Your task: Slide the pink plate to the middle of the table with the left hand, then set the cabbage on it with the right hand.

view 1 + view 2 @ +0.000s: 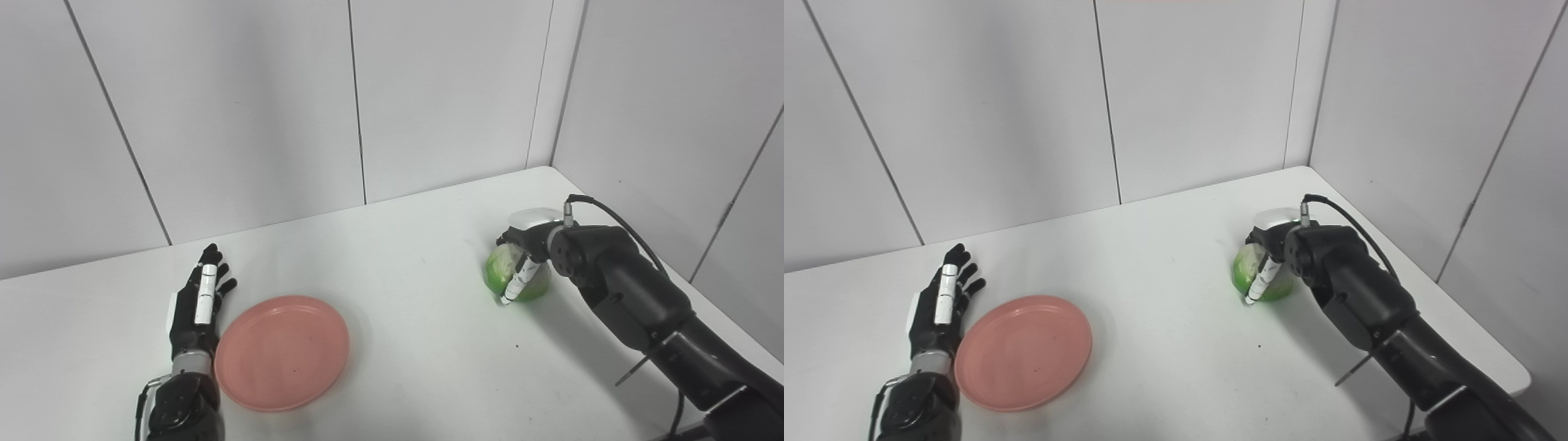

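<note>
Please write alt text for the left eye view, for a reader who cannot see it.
A robot's right hand wraps around a green cabbage at the right of a white table. Its open left hand is beside an empty pink plate at the left.

White table (grey panelled walls)

1. The desk looks smooth, matt white.
2. The pink plate seems matt plastic, smooth.
3. The cabbage shows glossy, plastic-like green.
4. The left hand and right hand look black, hard-shelled, with white plastic panels.
</note>
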